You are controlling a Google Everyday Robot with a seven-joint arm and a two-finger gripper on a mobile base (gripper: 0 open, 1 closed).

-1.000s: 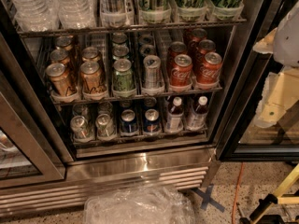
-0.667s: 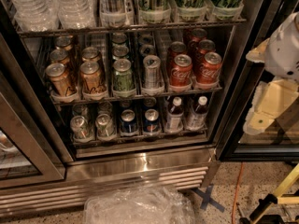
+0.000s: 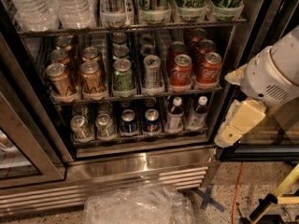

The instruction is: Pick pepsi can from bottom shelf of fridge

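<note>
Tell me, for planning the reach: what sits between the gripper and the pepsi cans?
In the camera view, two white-capped bottles stand between the gripper, at the fridge's right edge, and the pepsi cans.

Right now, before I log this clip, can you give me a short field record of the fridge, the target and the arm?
fridge: interior in view, shelves stocked
bottom shelf: left to right, two silver cans, two pepsi cans, two bottles
pepsi cans: upright, side by side in the middle lanes
gripper: outside the fridge, right of the bottom shelf, apart from every can
grasp: none yet
floor: crumpled clear plastic in front of the base grille
</note>
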